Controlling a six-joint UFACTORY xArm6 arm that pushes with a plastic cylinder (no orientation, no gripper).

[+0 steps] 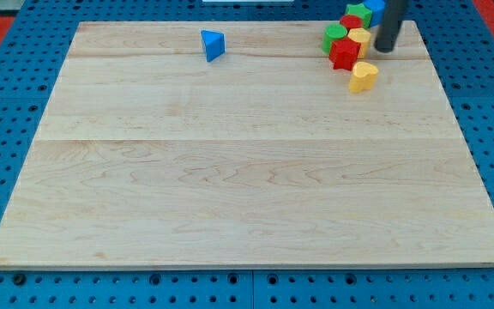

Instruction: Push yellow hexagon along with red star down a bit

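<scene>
The yellow hexagon (361, 39) sits in a tight cluster at the view's top right. The red star (344, 55) touches it on its lower left. My tip (385, 49) stands on the board just right of the yellow hexagon, close to it or touching it; I cannot tell which. The dark rod rises from the tip to the view's top edge.
In the same cluster are a green block (334, 36), a red block (351, 21), a green star (358, 12) and a blue block (373, 8) partly behind the rod. A yellow heart (364, 76) lies just below the cluster. A blue triangle (213, 45) sits at the top centre-left.
</scene>
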